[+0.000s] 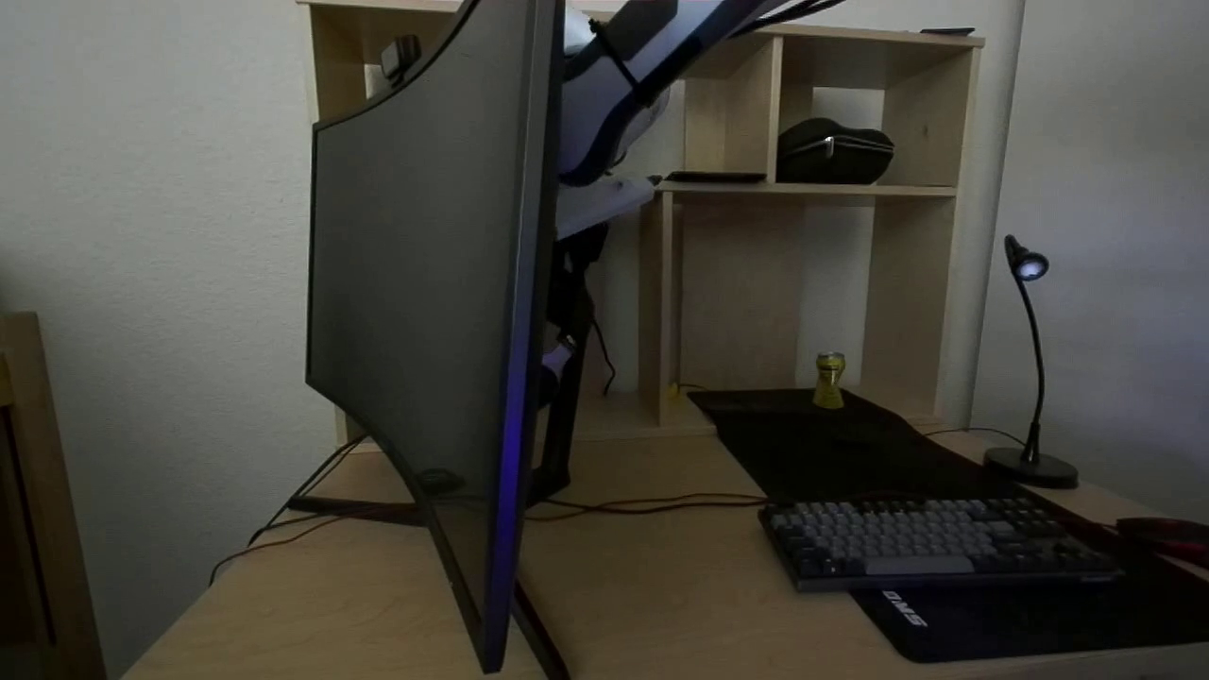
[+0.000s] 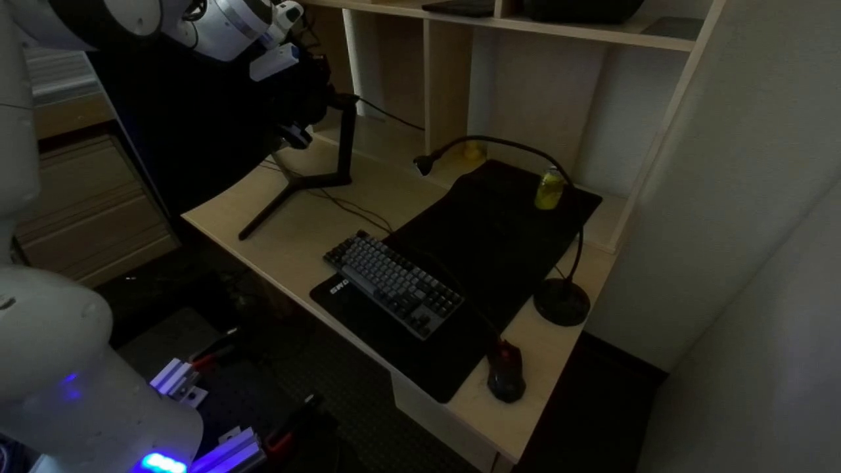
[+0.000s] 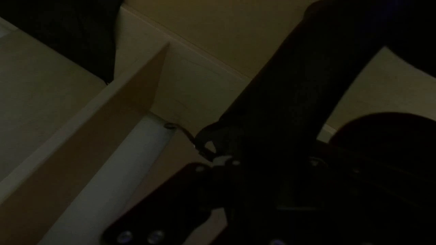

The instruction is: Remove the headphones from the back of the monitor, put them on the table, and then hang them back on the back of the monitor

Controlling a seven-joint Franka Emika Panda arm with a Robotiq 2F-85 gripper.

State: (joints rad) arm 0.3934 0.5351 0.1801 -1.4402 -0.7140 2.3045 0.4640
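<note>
Left of the jaws in both exterior views, find the monitor (image 1: 416, 255), with its back toward them. At the jaws, too much darkness to make out any grip; partly spread, but no telling whether loaded. Just past them in the wrist view, notice the stand post (image 3: 293, 88), slanting away to the upper right; overlapping the jaws there, but impossible to say whether touching. To their right, near, pick out a rounded dark shape (image 3: 385, 136), perhaps an earcup of the headphones, hence most likely hanging behind the monitor. No reading of the headband or its long axis in that shadow. Expect to depend on this sideways offset: if not held, shift right past the post to reach the headband; if held, lift clear of the post before lowering to the tabletop (image 2: 401, 190), well below the jaws.
</note>
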